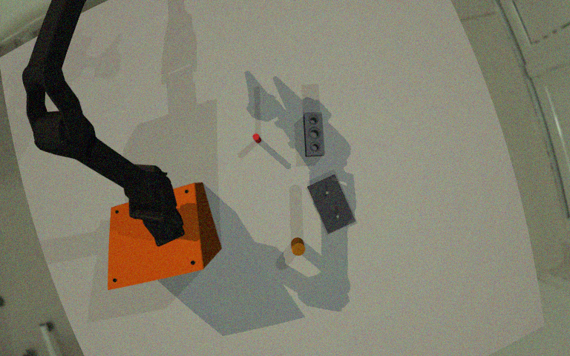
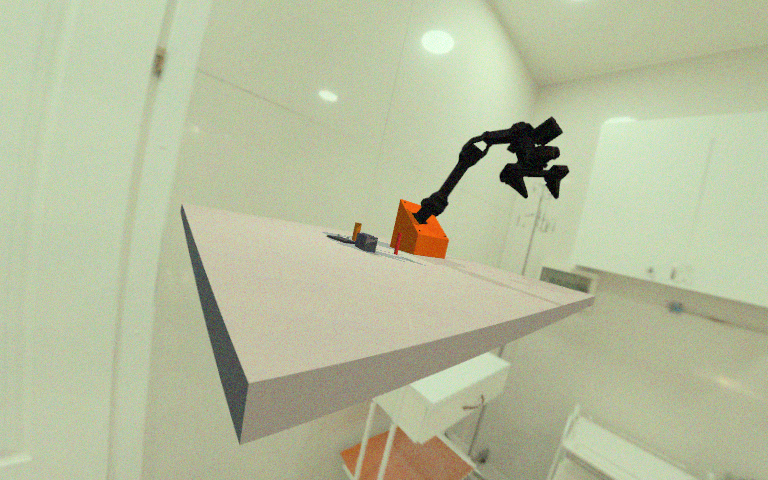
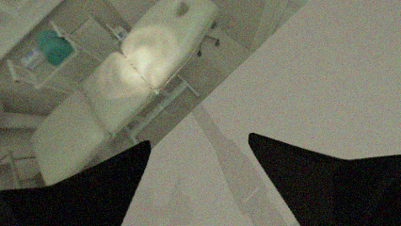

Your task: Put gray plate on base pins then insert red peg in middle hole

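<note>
Seen from the top, a black robot arm (image 1: 111,161) (image 2: 455,172) rises from an orange mounting block (image 1: 147,262) (image 2: 431,247) and leaves the frame at the upper left edge, its claw out of this view. On the pale counter (image 1: 412,220) (image 2: 376,309) (image 3: 329,71), the three-holed gray plate (image 1: 319,140) (image 2: 366,242) lies near the dark two-pinned base (image 1: 331,203) (image 2: 339,238) but apart from it, both pins bare. The red peg (image 1: 256,138) (image 2: 397,244) stands upright to the left of the plate, outside its middle hole. An amber cylinder (image 1: 297,248) (image 2: 357,230) stands nearer the lower edge, and shadows of the arm fall across the plate and beside the base.

In the exterior view, the arm reaches toward the right, with the claw (image 2: 541,196) (image 3: 200,141) raised high above the counter, well apart from the peg, plate and base. Its fingers are spread and grasp nothing. The low, dark shape beside the plate appears to be the base, though it is small from here.

At the wrist, the two black fingertips stand wide apart, the counter's edge running diagonally beyond them. A pale padded treatment couch (image 3: 99,104) occupies the upper left, beside a teal object (image 3: 56,48).
</note>
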You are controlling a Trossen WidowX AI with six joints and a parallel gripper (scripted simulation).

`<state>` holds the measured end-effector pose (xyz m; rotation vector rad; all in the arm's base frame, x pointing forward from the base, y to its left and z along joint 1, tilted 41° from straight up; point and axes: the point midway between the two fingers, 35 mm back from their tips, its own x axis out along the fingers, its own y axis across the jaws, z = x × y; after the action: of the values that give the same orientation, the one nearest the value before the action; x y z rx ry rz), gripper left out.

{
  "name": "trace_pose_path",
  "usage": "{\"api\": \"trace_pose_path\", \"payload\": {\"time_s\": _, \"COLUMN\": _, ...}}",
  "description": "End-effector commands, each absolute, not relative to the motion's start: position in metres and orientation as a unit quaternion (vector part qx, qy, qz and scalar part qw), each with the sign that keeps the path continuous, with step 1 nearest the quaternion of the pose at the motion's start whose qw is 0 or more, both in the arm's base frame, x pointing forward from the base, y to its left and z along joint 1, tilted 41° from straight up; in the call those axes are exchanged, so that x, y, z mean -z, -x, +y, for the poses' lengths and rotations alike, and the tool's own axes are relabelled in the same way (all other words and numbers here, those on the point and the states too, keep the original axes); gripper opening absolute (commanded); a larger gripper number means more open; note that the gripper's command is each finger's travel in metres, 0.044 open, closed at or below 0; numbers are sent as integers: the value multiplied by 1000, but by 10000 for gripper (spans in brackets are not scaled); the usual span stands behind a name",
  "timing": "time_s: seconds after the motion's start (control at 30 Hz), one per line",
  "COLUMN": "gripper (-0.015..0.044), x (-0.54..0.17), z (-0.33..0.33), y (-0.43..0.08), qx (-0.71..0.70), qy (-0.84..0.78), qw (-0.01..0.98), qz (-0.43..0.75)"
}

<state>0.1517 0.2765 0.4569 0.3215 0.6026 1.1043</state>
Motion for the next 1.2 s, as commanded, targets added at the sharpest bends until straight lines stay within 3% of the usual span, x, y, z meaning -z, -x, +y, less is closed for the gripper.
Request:
{"api": "trace_pose_path", "payload": {"time_s": 0.0, "gripper": 440, "x": -406, "z": 275, "y": -204, "qx": -483, "qy": -57, "qw": 822, "qz": 296}}
{"api": "trace_pose_path", "payload": {"time_s": 0.33, "gripper": 440, "x": -294, "z": 216, "y": -308, "qx": -434, "qy": 104, "qw": 821, "qz": 356}}
{"api": "trace_pose_path", "payload": {"time_s": 0.57, "gripper": 440, "x": -219, "z": 143, "y": -351, "qx": -431, "qy": 165, "qw": 789, "qz": 406}}
{"api": "trace_pose_path", "payload": {"time_s": 1.0, "gripper": 440, "x": -105, "z": 10, "y": -354, "qx": -521, "qy": 196, "qw": 734, "qz": 389}}
{"api": "trace_pose_path", "payload": {"time_s": 1.17, "gripper": 440, "x": -94, "z": -4, "y": -351, "qx": -531, "qy": 194, "qw": 733, "qz": 378}}
